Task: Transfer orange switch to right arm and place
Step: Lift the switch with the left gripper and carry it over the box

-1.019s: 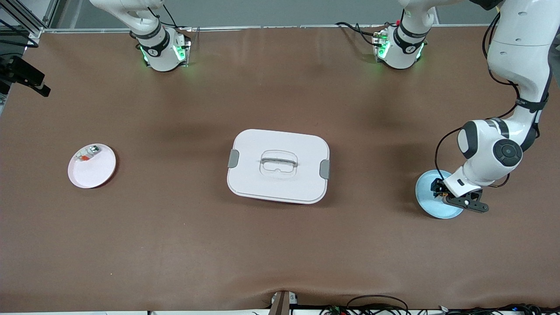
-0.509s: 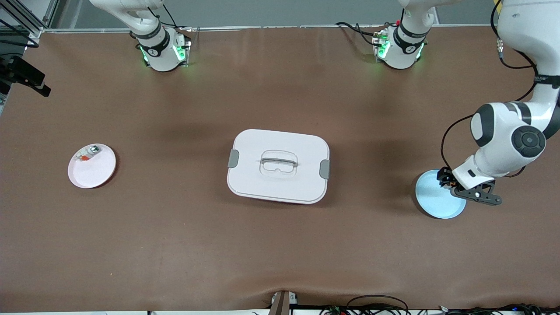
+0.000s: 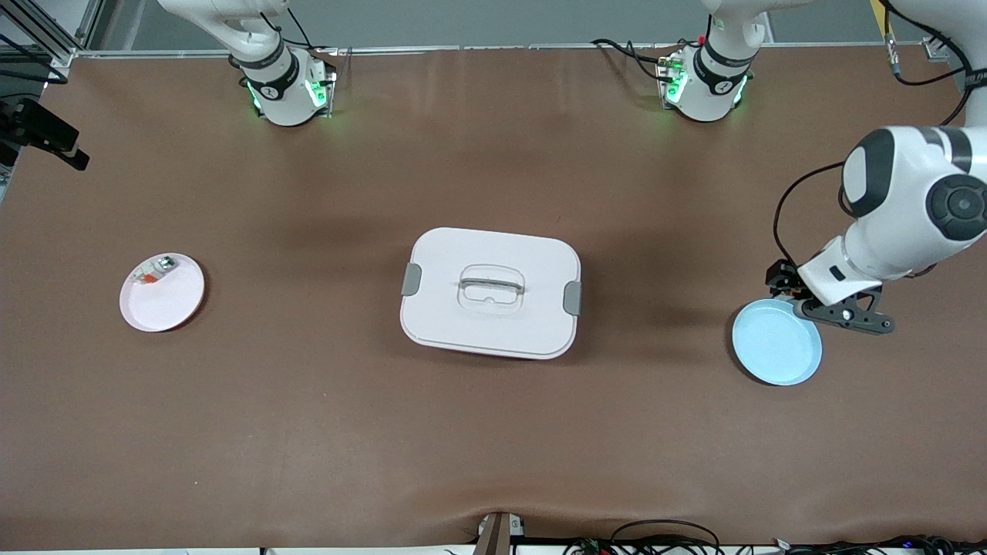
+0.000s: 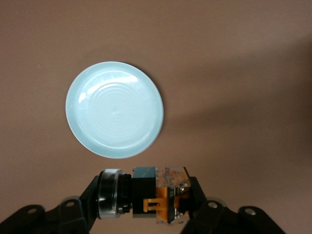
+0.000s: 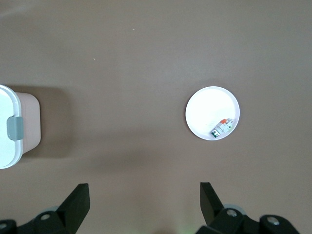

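My left gripper (image 3: 783,282) is shut on the orange switch (image 4: 152,193), a black block with orange parts and a silvery round cap, held crosswise between the fingers. It hangs in the air over the bare table just beside the rim of the light blue plate (image 3: 776,341), which lies empty in the left wrist view (image 4: 114,108). My right gripper (image 5: 144,204) is open and empty, high over the table between the pink plate and the white box. Its black fingers show at the left edge of the front view.
A white lidded box (image 3: 491,292) with a handle stands mid-table; its end shows in the right wrist view (image 5: 9,126). A pink plate (image 3: 162,292) toward the right arm's end holds a small silvery-white piece with a red-orange bit (image 5: 222,127).
My left gripper has risen off the blue plate with the switch in it and drawn back toward the robots' side, leaving the whole plate uncovered. The right arm has not moved.
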Motion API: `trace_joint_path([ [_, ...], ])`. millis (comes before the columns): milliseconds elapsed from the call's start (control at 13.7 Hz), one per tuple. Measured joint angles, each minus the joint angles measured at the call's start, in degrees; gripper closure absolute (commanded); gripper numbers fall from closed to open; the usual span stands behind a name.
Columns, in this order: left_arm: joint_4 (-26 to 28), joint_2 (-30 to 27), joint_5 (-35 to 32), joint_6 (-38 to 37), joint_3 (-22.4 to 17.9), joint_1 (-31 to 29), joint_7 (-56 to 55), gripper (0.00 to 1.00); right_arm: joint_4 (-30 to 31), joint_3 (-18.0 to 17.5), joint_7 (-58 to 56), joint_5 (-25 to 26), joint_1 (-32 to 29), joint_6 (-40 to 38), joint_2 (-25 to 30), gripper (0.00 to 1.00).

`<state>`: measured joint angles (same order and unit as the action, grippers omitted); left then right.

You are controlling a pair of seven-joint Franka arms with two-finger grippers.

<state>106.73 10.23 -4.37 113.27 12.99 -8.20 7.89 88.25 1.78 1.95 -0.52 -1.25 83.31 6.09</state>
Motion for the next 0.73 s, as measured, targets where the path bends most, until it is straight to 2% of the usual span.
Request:
trace_joint_path([
  [291,-5.3,-2.9,2.4,-10.4,5.9,0.1,-6.7,0.66,0.0,-0.1,0.0,0.0,0.0,0.0,0.0,0.0],
  [728,-6.6,-4.0,5.3,-11.9,14.1,0.2,-15.2,0.66,0.0,-0.3,0.0,0.0,0.0,0.0,0.0,0.0],
])
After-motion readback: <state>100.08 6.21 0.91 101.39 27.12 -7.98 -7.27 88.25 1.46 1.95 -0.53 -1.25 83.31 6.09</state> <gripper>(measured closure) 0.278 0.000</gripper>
